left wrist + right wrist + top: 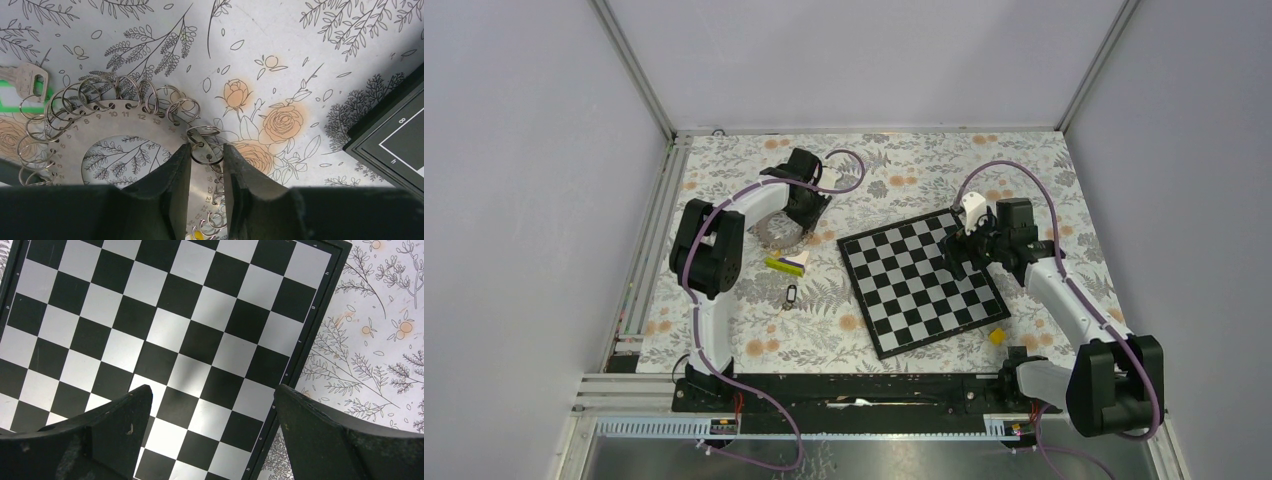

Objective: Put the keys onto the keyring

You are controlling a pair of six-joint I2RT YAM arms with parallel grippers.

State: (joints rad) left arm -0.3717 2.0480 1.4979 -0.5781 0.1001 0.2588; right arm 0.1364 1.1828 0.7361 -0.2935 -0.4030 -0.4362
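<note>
Keyring: the keyring (70, 145) is a flat grey metal disc with a wide round hole. Numbered holes run round its edge, each carrying a small wire loop. It lies on the floral mat (300, 50), left of the chessboard (200, 315), under the left arm.
Left gripper: the left gripper (206, 147) has its black fingers (175, 175) narrowed astride 1 split ring (208, 161) on the rim. The pads seem to touch both sides, so this reads as a pinch.
Right gripper: the right gripper (212, 391) hovers over the chessboard, jaws spread wide and empty.
Keys: the black key (790, 296) lies loose on the mat near the lime-and-white wedge (786, 263), apart from the keyring. A silver key (27, 77) sits at the rim by a green patch; whether it is threaded cannot be told.
Progress: judged early, with at least 1 key plainly unattached and none clearly on.
Remaining: fetching each loose key and threading it.
Textures: thin springy wire, smooth plate, glossy board, matte printed mat.
</note>
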